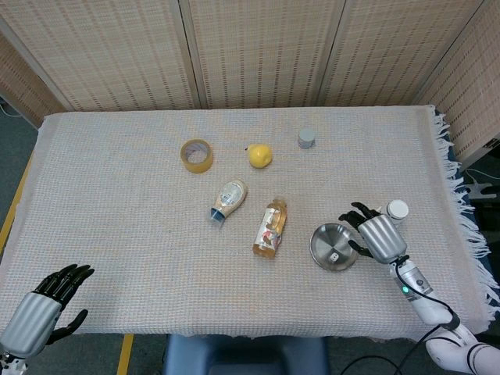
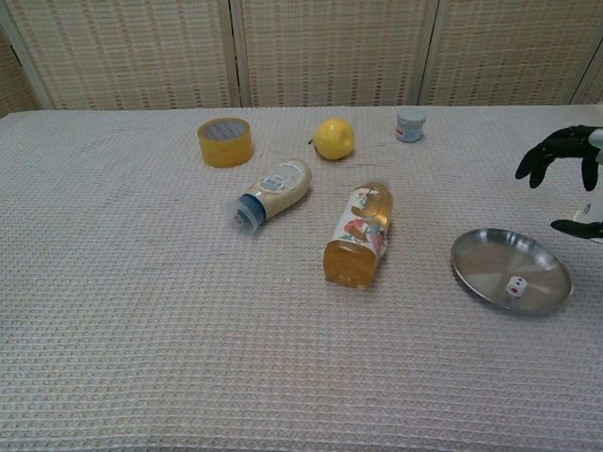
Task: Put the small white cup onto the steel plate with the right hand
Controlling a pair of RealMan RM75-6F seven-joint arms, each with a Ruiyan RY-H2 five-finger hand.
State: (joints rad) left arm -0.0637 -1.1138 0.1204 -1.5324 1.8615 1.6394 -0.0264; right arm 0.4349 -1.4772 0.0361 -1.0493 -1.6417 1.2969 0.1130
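1. Near the table's right edge, the small white cup (image 1: 397, 209) stands just beyond the right hand (image 1: 378, 233) — not on the round steel plate (image 1: 323, 234).
2. The right hand's black fingers (image 2: 551, 151) are spread, gripping nothing, beside the plate.
3. A small white die (image 2: 515, 287) lies in the plate.
4. The left hand (image 1: 41, 308) rests open-fingered at the near left corner — empty.

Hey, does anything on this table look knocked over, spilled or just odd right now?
Two bottles lie on their sides mid-table: the white sauce bottle and the amber drink bottle. Nothing looks spilled. One oddity: a small die sits in the steel plate, where the small white cup is meant to go.
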